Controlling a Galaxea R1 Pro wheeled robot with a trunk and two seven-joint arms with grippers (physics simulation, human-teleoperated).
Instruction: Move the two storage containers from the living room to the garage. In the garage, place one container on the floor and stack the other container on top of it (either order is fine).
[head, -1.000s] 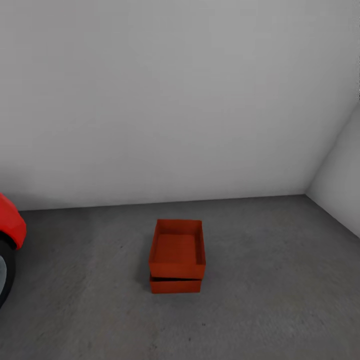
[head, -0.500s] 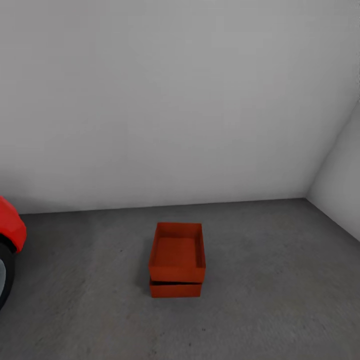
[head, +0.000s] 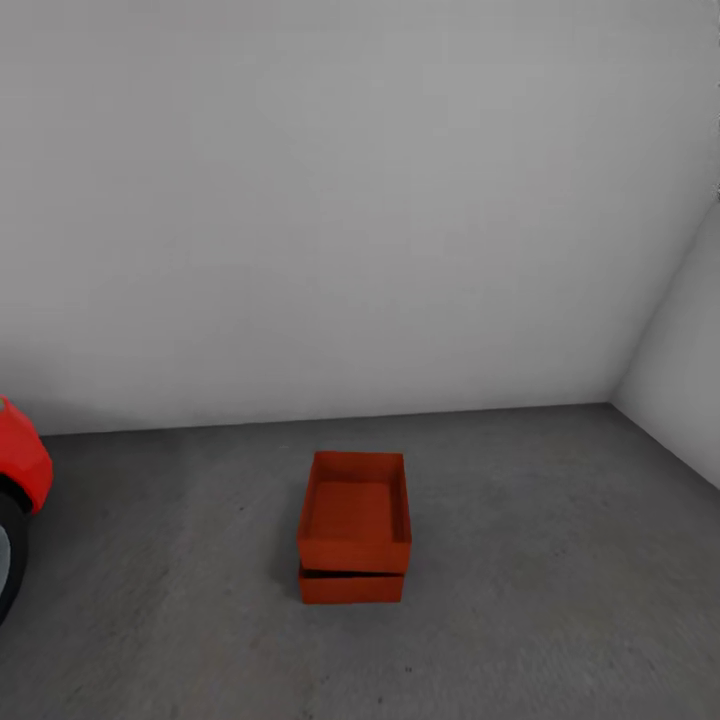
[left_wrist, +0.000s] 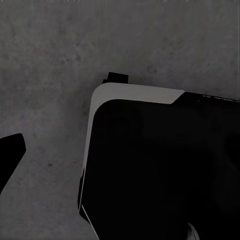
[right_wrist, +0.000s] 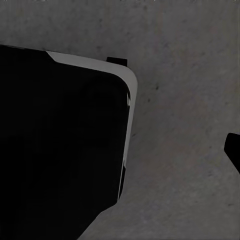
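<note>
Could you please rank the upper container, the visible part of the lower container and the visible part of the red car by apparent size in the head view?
1. Upper container
2. Red car, cut by the frame edge, so unsure
3. Lower container, mostly covered

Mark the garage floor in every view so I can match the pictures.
Head view: the floor spans the lower part, under the stacked containers, up to the wall.
Left wrist view: the floor lies around a black pale-edged body.
Right wrist view: the floor lies beside the same kind of black pale-edged body.
Shared landmark: the floor's mottled grey concrete surface.
</note>
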